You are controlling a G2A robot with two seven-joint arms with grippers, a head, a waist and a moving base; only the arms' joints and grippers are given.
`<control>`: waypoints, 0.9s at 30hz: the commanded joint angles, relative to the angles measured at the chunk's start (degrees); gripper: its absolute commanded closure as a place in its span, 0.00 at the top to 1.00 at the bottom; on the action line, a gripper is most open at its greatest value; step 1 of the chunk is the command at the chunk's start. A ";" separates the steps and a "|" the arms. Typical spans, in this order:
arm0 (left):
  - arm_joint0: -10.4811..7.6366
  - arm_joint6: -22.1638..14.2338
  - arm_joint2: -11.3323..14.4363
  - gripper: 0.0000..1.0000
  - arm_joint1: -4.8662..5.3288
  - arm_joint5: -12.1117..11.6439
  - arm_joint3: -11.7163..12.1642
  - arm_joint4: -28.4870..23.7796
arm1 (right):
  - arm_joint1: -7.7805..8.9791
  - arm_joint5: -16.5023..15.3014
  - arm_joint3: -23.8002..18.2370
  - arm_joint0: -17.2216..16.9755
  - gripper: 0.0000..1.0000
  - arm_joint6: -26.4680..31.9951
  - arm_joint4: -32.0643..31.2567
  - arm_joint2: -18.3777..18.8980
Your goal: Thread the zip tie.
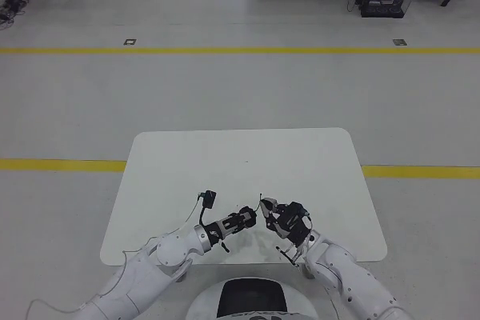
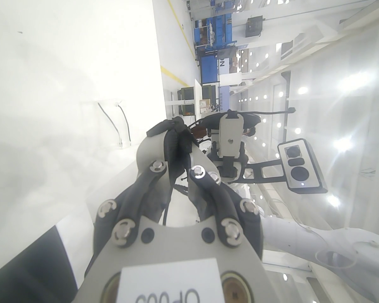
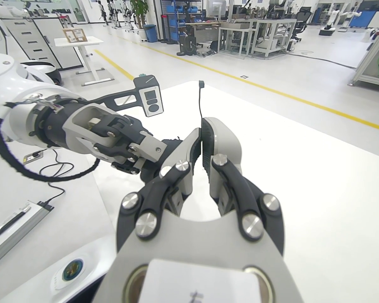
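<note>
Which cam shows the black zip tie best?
Right wrist view: the thin black plastic zip tie stands upright from the shut right gripper, square head on top, in plain sight. Top view gives a short dark sliver at that gripper. In the left wrist view the left gripper crowds that spot; I cannot tell it apart.

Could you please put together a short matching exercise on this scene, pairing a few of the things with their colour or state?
Things:
1. zip tie
2. table
3. floor line
4. right gripper

Descriptions:
A. yellow
B. shut on a thin strip
C. black, standing up out of a gripper
D. white, with rounded corners

Pairs: 1-C, 2-D, 3-A, 4-B.
</note>
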 commanded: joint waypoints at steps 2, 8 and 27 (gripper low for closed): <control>0.00 0.00 0.00 0.00 0.00 0.00 0.00 0.00 | -0.06 -0.07 0.16 0.10 0.00 0.13 -0.02 -0.12; 0.00 0.00 0.00 0.00 0.00 0.00 0.00 0.00 | -0.22 -0.10 0.65 0.46 0.00 0.40 0.16 -0.36; 0.00 0.00 0.00 0.00 0.00 0.00 0.00 0.00 | -0.45 -0.18 0.83 0.67 0.00 -0.13 -0.38 -0.51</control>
